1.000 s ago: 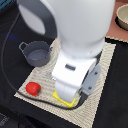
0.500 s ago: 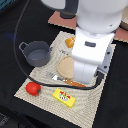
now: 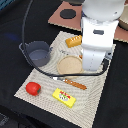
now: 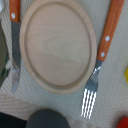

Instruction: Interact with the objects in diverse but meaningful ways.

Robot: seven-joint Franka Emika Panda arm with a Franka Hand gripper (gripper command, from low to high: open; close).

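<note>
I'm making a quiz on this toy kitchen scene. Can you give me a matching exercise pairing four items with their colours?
Things:
1. tomato
2. butter block
3. two-handled pot
4. round plate

Colours:
A. grey-blue
B. pale wood
C. red
D. yellow

Pairs: 1-C, 2-D, 3-A, 4-B

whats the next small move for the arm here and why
Probably move toward the knife and bread, back past the round wooden plate. The wrist view looks squarely down on it, nearly centred, with a knife and a fork lying on either side. The plate is bare, and the jaws themselves are not visible, so a short, careful move across seems the safest step before any grasp.
</note>
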